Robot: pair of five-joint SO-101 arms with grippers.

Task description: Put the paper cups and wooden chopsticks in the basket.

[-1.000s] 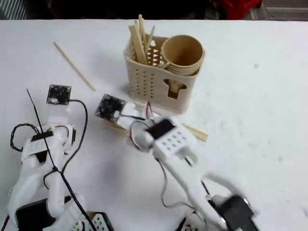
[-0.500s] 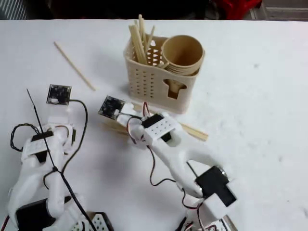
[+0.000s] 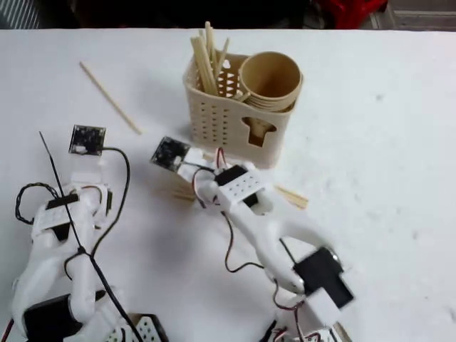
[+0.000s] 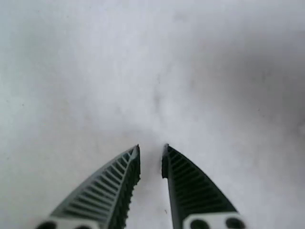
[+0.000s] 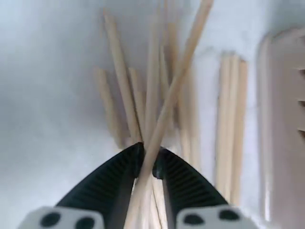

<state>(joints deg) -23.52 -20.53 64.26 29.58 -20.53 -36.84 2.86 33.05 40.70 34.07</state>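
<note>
The beige basket [image 3: 235,114] stands at the back middle of the table with stacked paper cups [image 3: 271,77] and several wooden chopsticks [image 3: 206,60] upright in it. Just in front of the basket, my right gripper [image 5: 147,160] is shut on one chopstick [image 5: 174,90], which crosses a loose pile of chopsticks [image 5: 119,100] lying on the table. The ends of that pile [image 3: 292,197] stick out from under the right arm [image 3: 242,192]. One single chopstick [image 3: 110,97] lies far off at the back left. My left gripper [image 4: 151,150] hangs over bare table, its tips nearly together and holding nothing.
The basket's wall [image 5: 286,119] stands close beside the held chopstick. The left arm [image 3: 68,214] sits folded at the front left with black cables looping around it. The white table [image 3: 385,142] stretches out to the right.
The right arm has swung its elbow in and shifted its wrist a little toward the basket, over the chopstick pile. The left arm has stayed still.
</note>
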